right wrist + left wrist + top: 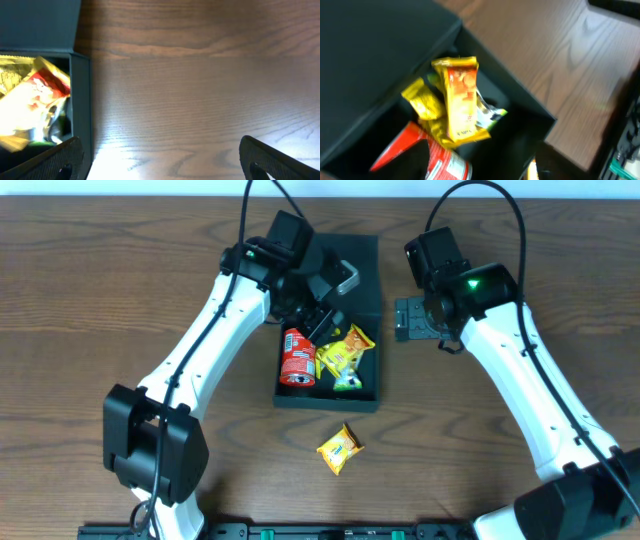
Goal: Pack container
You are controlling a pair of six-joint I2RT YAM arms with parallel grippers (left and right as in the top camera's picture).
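Observation:
The dark teal container (378,330) stands at mid-table, its flap lid (352,252) folded back on the far side. Inside lie a red can (297,357) and yellow snack packets (346,350). My left gripper (325,315) hovers over the container's far half. In the left wrist view a yellow-orange packet (460,100) rests loose on the other packets above the red can (447,162), with nothing between the jaws. My right gripper (165,165) is open, low over bare wood just right of the container wall (80,100).
One yellow-orange packet (339,449) lies on the wooden table in front of the container. Both arm bases stand at the table's near edge.

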